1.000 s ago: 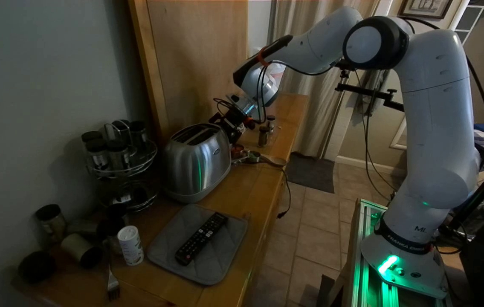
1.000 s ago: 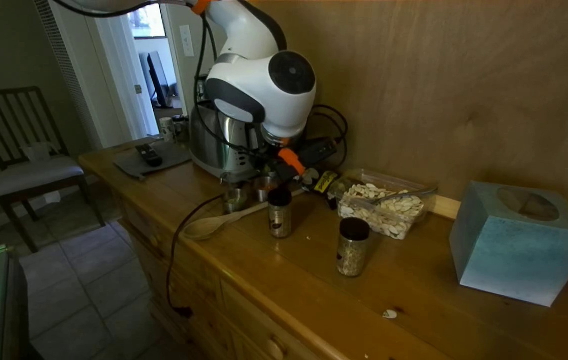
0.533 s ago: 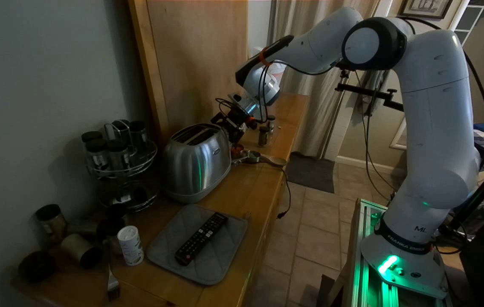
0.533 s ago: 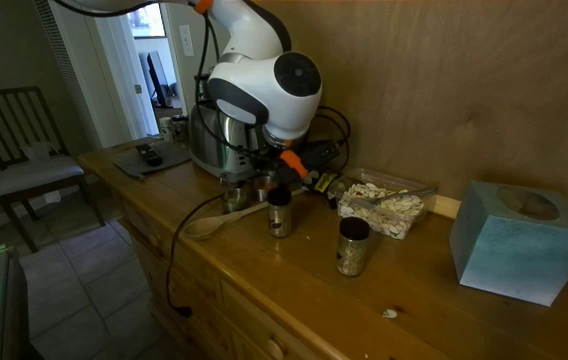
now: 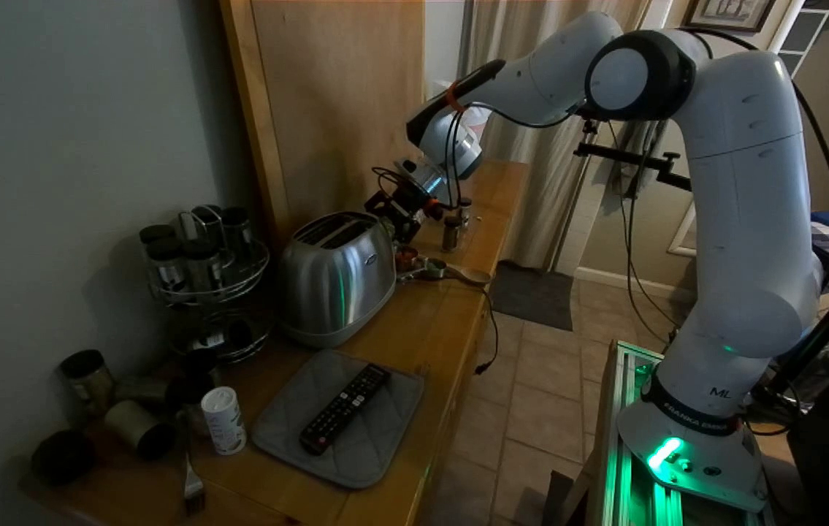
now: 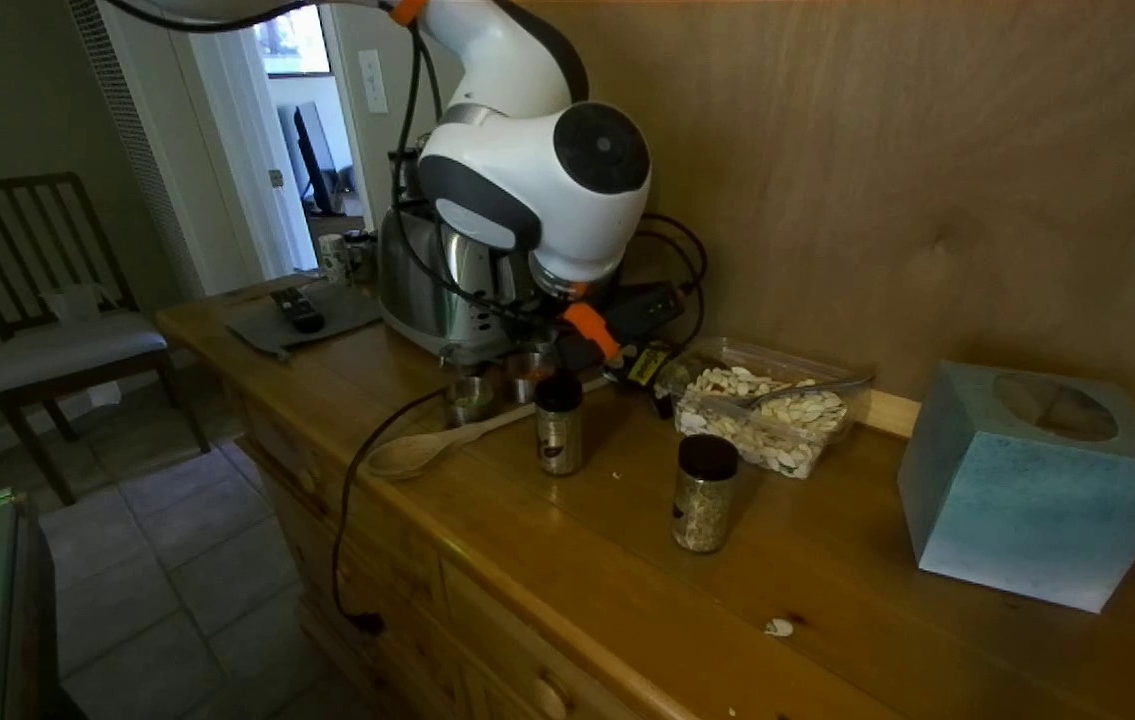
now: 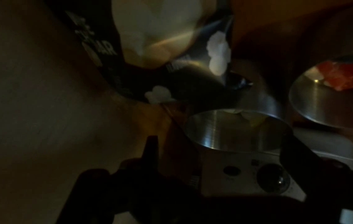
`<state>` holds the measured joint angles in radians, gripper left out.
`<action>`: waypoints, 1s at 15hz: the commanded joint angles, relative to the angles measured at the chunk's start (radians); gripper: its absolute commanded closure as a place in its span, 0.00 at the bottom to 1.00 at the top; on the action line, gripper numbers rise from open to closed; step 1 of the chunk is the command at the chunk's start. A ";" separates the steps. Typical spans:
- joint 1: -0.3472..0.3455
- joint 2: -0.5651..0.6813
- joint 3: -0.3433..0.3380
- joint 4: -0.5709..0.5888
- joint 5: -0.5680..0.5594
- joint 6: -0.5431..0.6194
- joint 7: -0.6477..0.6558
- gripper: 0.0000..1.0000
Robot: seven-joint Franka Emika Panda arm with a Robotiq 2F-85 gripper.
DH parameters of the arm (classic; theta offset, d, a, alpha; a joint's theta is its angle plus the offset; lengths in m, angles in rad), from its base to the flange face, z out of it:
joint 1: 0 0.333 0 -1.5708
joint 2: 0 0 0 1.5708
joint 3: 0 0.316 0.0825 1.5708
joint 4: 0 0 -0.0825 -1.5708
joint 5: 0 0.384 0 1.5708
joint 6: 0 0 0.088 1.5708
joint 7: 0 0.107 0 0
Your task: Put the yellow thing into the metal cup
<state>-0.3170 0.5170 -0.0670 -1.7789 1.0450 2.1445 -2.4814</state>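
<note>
- Yellow thing [image 7: 257, 120]: reading as a dim yellowish patch inside the metal cup [image 7: 212, 132], by its far wall in the wrist view. Too dark for an outline, so calling it likely, not certain.
- Metal cup: right finger is overlapping its rim in that view; touching or apart, can't tell. Not picking this cup out in either exterior view.
- Gripper [image 7: 219, 138]: standing wide, fingers [image 7: 150, 152] well apart, nothing showing pinched between them.
- Step: if that patch is the thing, the drop is looking done and only the retreat is remaining.
- Next move: calling for a check that it's sitting fully inside, then backing straight off before any swing. Going sideways first would be risking a rim knock.
- Around, wrist view: another cup [image 7: 328, 107] with red contents is sitting right, dark printed bag [image 7: 167, 73] far, toaster [image 7: 216, 184] near.
</note>
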 commanded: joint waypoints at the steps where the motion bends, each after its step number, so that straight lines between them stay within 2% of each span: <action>1: -0.001 -0.023 -0.028 0.008 -0.029 -0.046 0.060 0.00; 8: 0.002 -0.156 -0.105 -0.038 -0.200 -0.152 0.314 0.00; 15: 0.021 -0.400 -0.140 -0.201 -0.278 0.008 0.522 0.00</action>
<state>-0.3113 0.2566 -0.1871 -1.8492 0.8085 2.0738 -2.0523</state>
